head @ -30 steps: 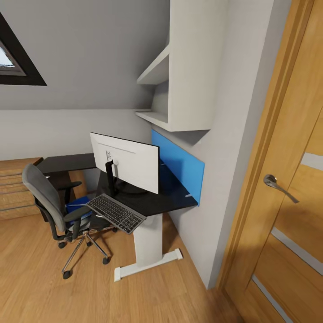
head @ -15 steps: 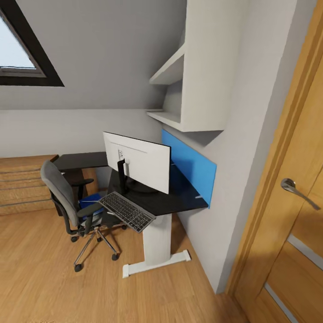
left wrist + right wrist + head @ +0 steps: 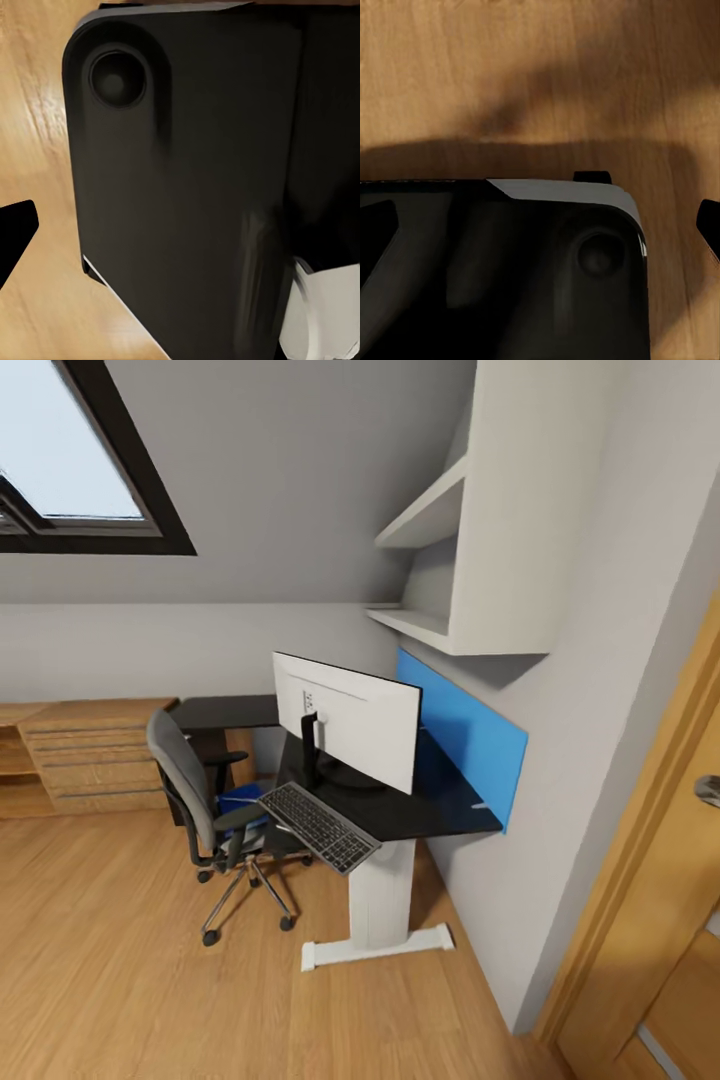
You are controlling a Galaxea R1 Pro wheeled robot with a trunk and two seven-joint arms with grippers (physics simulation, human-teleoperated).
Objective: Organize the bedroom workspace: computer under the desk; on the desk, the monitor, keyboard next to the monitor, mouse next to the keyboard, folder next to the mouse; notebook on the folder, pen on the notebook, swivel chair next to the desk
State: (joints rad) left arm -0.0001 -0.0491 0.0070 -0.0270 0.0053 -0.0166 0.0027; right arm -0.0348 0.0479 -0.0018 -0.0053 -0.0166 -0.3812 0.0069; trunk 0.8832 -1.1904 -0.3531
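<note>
Approach phase: roll closer, square up w/ swivel chair (image 3: 195,800) and blue folder (image 3: 240,800) on seat. Keyboard (image 3: 318,827) overhangs tabletop (image 3: 440,810) edge, so watch base clearance. Can't tell either hand's opening or hold.

The desk (image 3: 445,815) stands against the wall on the right. The monitor (image 3: 350,722) stands on the desk, with its back turned to the room. The keyboard (image 3: 318,827) lies in front of the monitor at the near edge of the desk, and part of it sticks out over the edge. The swivel chair (image 3: 205,810) stands on the floor just left of the desk. The folder (image 3: 240,798) lies on its seat. A drawer chest (image 3: 95,758) stands against the far wall, left of the chair. Shelves (image 3: 430,570) hang on the wall above the desk.
</note>
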